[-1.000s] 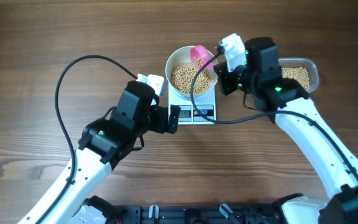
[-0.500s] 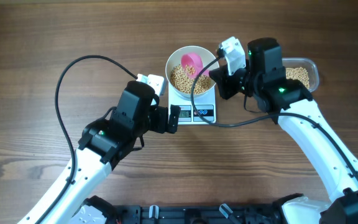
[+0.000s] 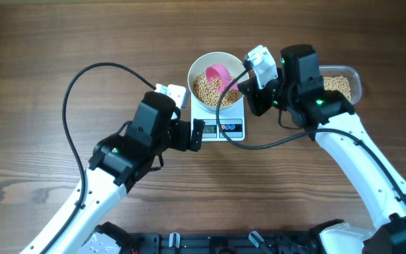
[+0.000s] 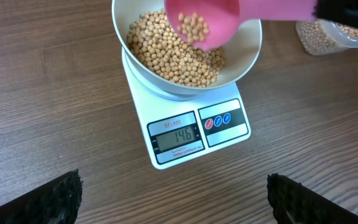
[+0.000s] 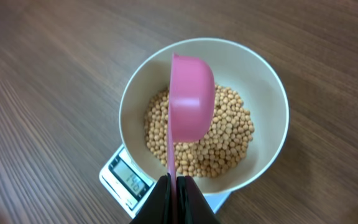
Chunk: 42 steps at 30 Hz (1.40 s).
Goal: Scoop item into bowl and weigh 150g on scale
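On the scale [image 4: 199,140], the white bowl [image 4: 122,31] holds a deep heap of beans [image 4: 166,56] and the display [image 4: 178,135] reads 146, so by my judgement only a small top-up is left. The right hand [image 5: 178,186] is clenched on the handle of the pink scoop [image 4: 229,12], which tilts over the bowl with a few beans in it, while the left hand [image 3: 197,134] waits released beside the scale. Since a second ago the scoop has come from the bowl's rim toward its middle; the left hand has not moved.

Beige-tan beans [image 4: 166,59] in a plain white bowl [image 4: 247,55]; white scale [image 4: 139,93] with grey display [image 4: 178,135], red and blue buttons [image 4: 216,121]; pink scoop [image 5: 191,102]; brown wood-grain counter [image 3: 34,42].
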Each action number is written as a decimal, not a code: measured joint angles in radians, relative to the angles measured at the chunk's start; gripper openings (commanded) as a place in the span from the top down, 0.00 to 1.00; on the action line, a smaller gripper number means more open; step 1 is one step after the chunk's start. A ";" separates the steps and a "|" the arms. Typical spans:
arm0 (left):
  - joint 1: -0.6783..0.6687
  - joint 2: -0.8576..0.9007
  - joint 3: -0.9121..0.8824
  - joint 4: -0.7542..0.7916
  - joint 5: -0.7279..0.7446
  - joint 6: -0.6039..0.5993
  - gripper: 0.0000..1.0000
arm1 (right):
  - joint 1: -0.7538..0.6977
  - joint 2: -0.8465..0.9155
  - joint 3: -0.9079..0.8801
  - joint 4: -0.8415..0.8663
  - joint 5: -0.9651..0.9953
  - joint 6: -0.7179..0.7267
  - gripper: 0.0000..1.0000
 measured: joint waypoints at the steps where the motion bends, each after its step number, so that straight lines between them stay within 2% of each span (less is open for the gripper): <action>1: 0.000 0.000 0.000 0.000 0.000 0.000 0.00 | 0.000 0.000 0.000 -0.003 0.004 -0.005 0.96; 6: 0.000 0.000 0.000 0.000 0.000 0.000 0.00 | 0.000 0.000 0.000 -0.002 0.019 -0.017 0.96; 18: 0.000 0.000 0.000 0.000 0.000 0.000 0.00 | 0.000 0.000 0.000 0.016 0.023 0.182 0.96; 25: 0.000 0.000 0.000 0.000 0.000 0.000 0.00 | 0.000 0.000 0.000 -0.014 0.028 -0.085 0.96; 33: 0.000 0.000 0.000 0.000 0.000 0.000 0.00 | 0.000 0.000 0.000 -0.014 0.041 -0.201 0.96; 42: 0.000 0.000 0.000 0.000 0.000 0.000 0.00 | 0.000 0.000 0.000 0.073 0.028 -0.018 0.96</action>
